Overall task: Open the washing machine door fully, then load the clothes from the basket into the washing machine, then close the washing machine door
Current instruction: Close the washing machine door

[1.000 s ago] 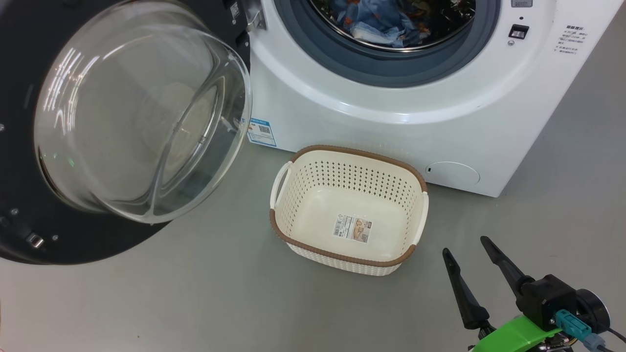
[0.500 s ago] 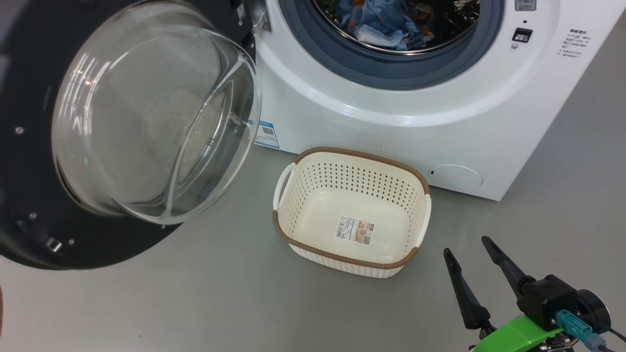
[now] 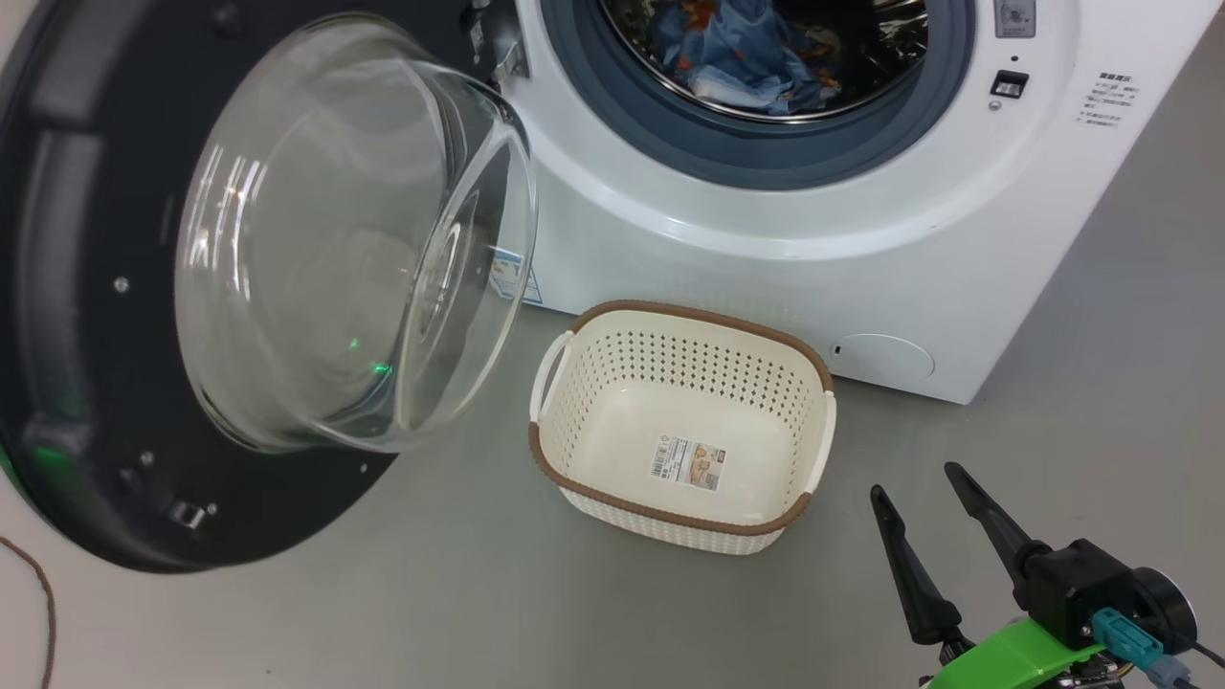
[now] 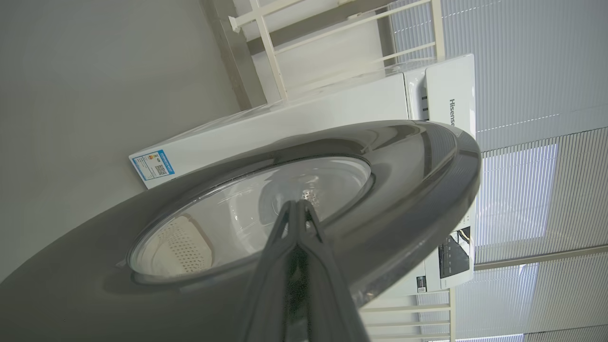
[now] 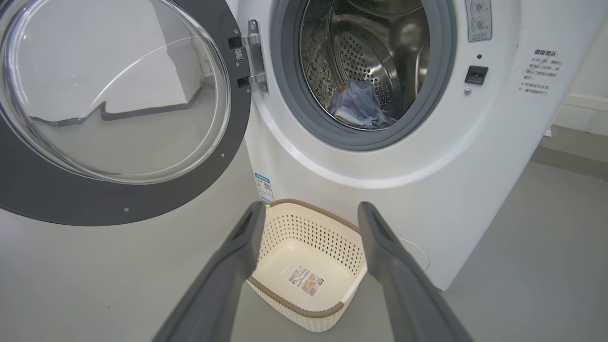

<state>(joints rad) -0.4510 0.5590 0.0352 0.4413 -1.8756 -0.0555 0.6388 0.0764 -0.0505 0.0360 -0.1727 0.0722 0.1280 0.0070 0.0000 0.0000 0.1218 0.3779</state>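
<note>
Since the clothes [image 3: 742,57] lie in the washing machine [image 3: 861,268], closing looks in hand: the left gripper [image 4: 298,204], pinched closed on nothing behind the washing machine door [image 3: 86,287] at left, must push it right; the right gripper [image 3: 914,480] gapes empty.

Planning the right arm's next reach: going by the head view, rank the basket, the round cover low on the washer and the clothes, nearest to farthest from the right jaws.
1. The basket: empty, just ahead and to the left.
2. The round cover: low on the washing machine front, behind the basket.
3. The clothes: up inside the machine, farthest.
</note>
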